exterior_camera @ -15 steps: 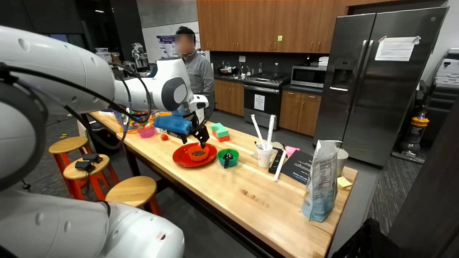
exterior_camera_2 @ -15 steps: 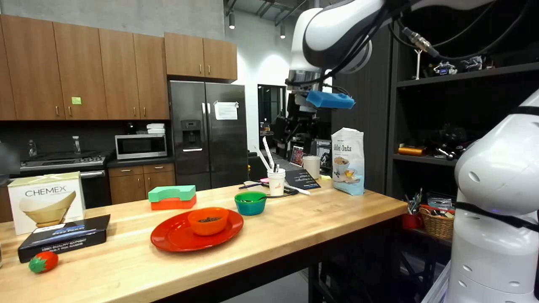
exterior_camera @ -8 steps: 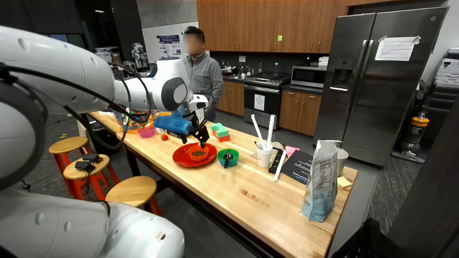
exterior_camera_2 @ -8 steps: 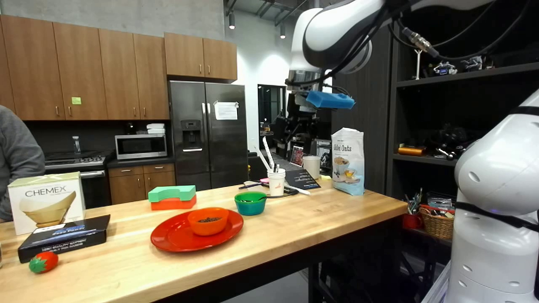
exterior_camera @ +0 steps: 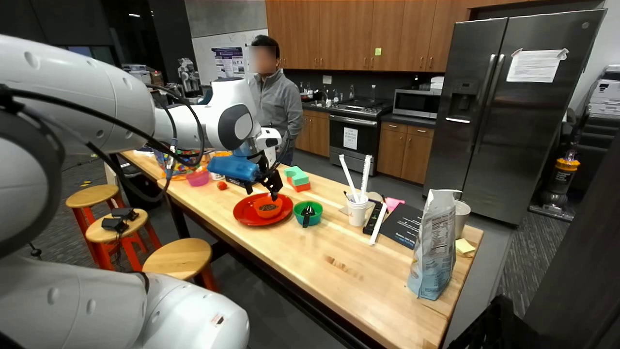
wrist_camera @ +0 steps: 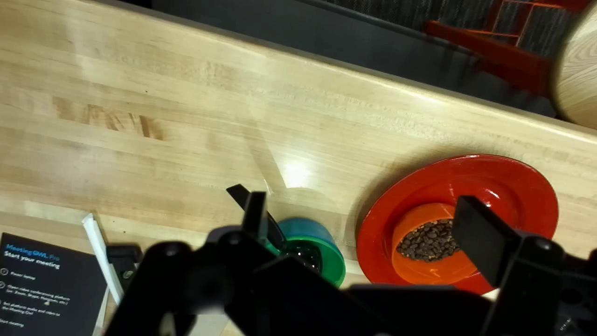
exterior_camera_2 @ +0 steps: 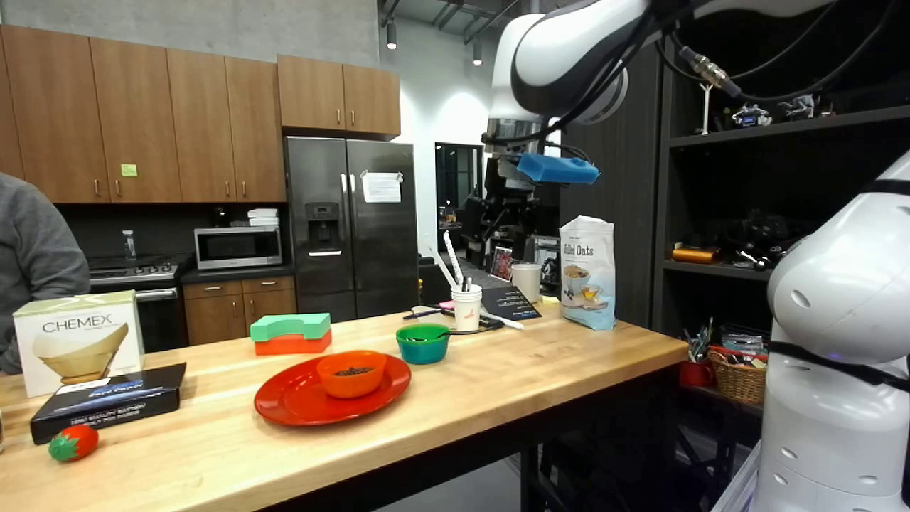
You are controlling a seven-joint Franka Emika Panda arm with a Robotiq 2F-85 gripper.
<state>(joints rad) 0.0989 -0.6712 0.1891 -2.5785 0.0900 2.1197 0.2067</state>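
- Cabinets and fridge beyond the table
- Pincer spread wide over the table, holding nothing
- Orange bowl of dark beans, on a red plate
- Green bowl just beside the plate, black utensil inside
- Cup between green bowl and oats bag

One pincer, one red plate, one orange bowl, one oats bag, three stools

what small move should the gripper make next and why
Probably shift the gripper sideways until the black utensil handle jutting from the green bowl sits between its fingers: they stand open and empty, and in the wrist view one overlaps that handle.
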